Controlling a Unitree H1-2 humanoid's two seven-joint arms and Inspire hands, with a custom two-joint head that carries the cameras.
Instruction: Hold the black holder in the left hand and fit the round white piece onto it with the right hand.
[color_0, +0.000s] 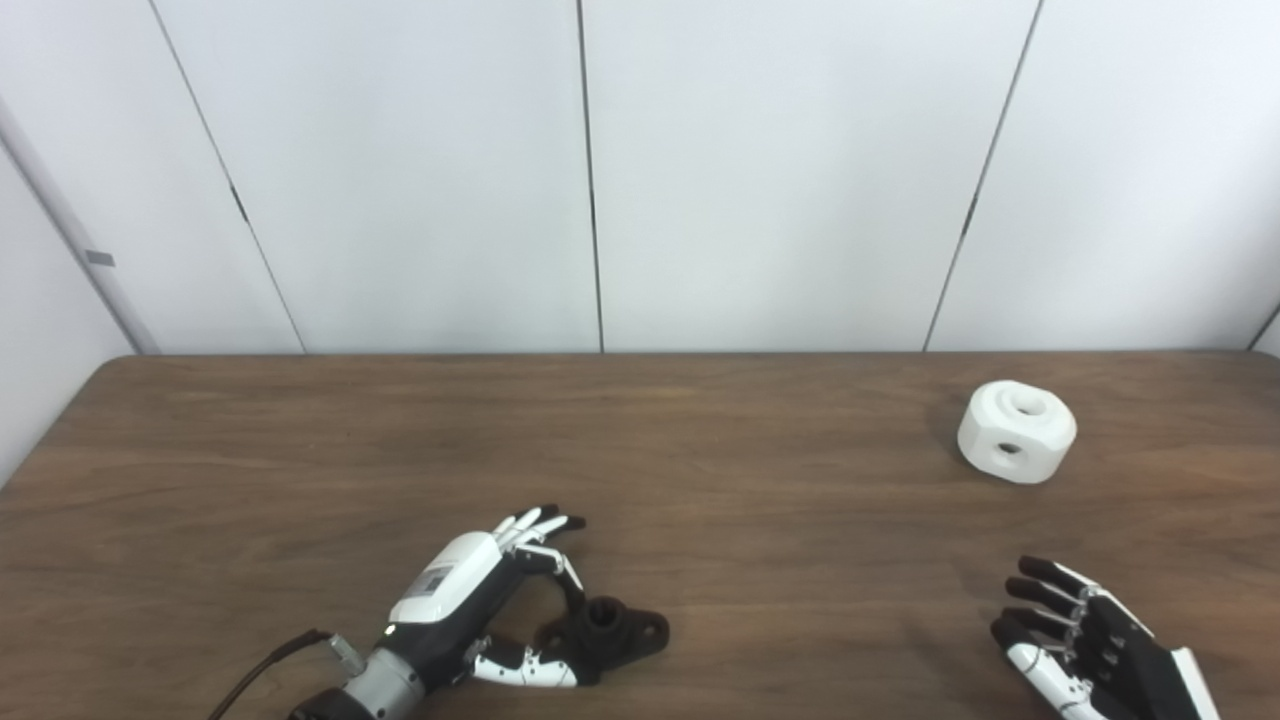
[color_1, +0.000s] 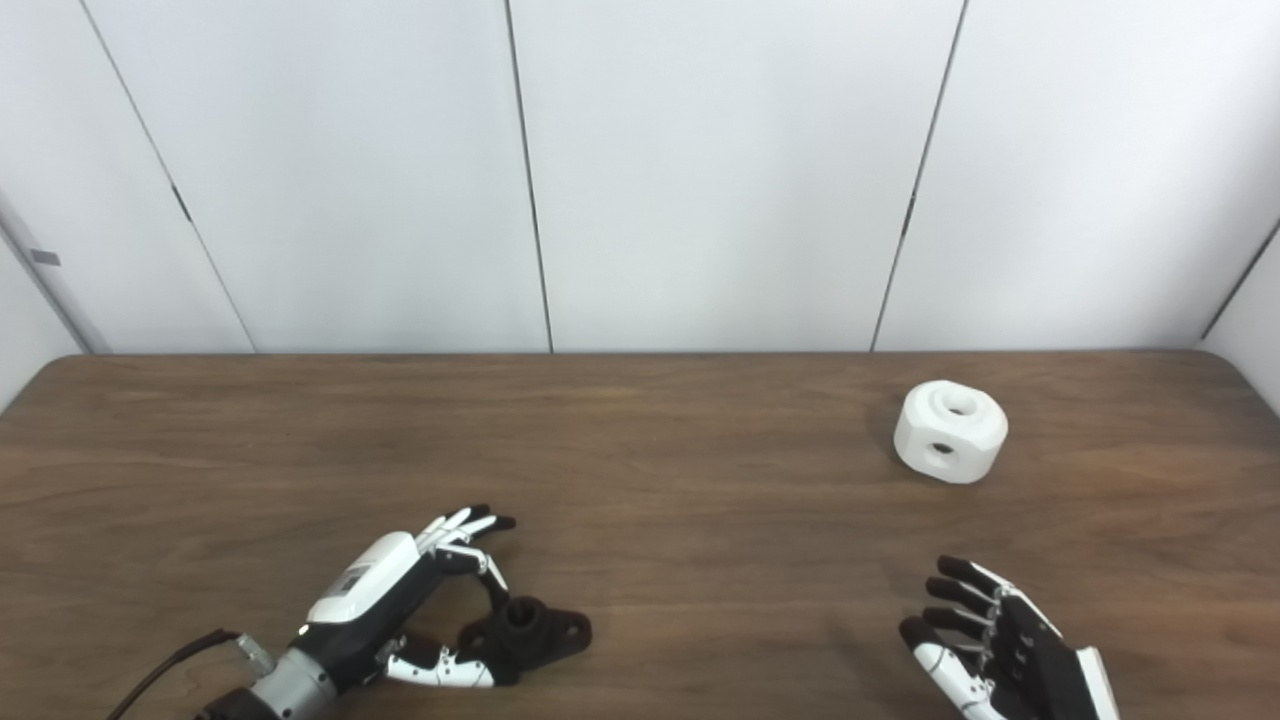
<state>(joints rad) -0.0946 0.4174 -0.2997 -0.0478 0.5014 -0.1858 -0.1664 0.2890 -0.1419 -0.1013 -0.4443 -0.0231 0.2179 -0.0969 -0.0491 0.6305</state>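
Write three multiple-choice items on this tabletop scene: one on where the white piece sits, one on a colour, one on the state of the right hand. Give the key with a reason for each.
1. Where is the round white piece?
A. On the table, far right, beyond the right hand
B. Seated on the black holder
C. In the left hand

2. What colour is the holder beside the left hand?
A. White
B. Black
C. Red

3. What is the state of the right hand?
A. Shut on the white piece
B. Shut on the holder
C. Open, holding nothing

Key:
1. A, since it rests alone on the wooden table, well apart from both hands.
2. B, since it shows dark against the brown wood, between the left hand's thumb and fingers.
3. C, since its fingers are spread and nothing lies within them.
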